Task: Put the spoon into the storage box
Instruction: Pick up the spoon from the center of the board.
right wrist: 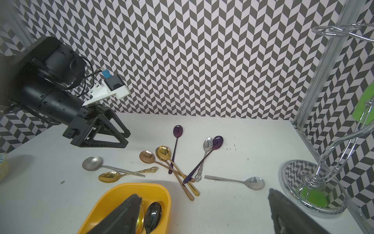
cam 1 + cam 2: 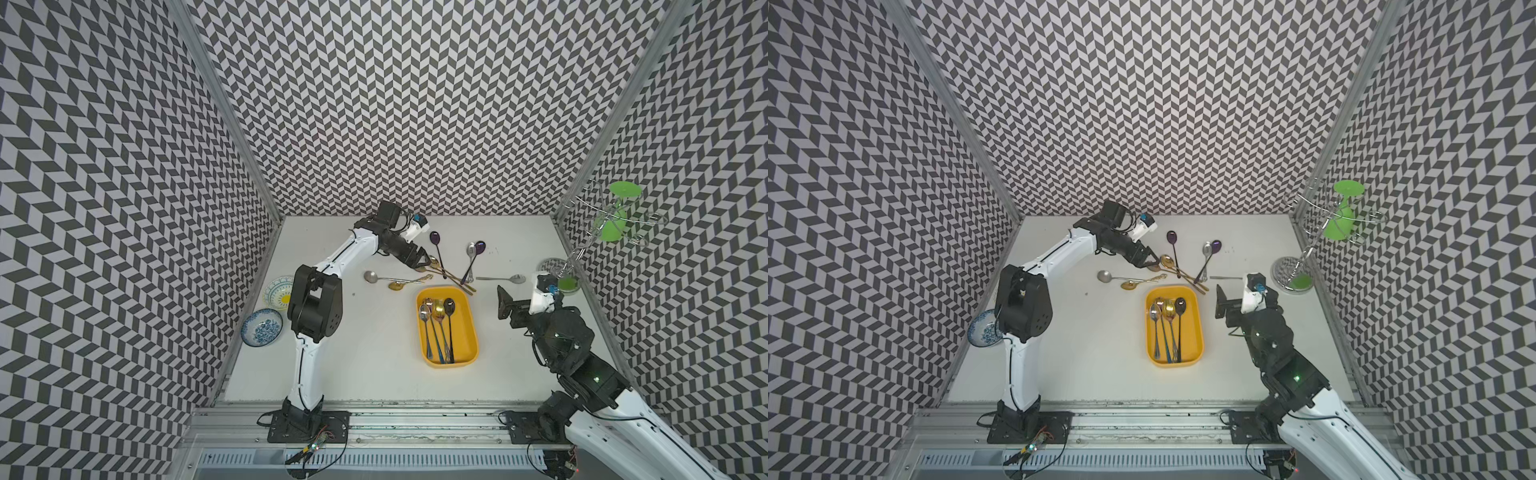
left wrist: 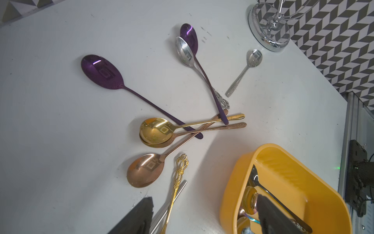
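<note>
Storage box: shallow yellow plastic, rectangular with rounded corners and smooth walls. It holds several long-handled spoons side by side, silver, gold and dark among them, with bowls toward its far end. Just beyond that end there is a loose tangle on the white surface. A polished gold spoon is nested on a second bowl, with a round-bowled rose-gold spoon and a glossy purple spoon, all handles crossing. A second purple spoon rests its handle tip over the gold handles, and an ornate silver spoon lies alongside it. Off the box's far left corner, a matte silver spoon and a filigree-handled gold spoon lie touching. A small silver spoon lies alone off the far right corner. Left gripper hovers over the tangle's left edge, jaws wide, holding nothing. Right gripper is raised just right of the box, jaws fully spread, empty. Farther right is a chrome wire stand on a mirrored base, with a green goblet hung foot-up. Well left of the box are a blue-patterned bowl and a yellow-centred plate, the plate partly behind the left arm.
</note>
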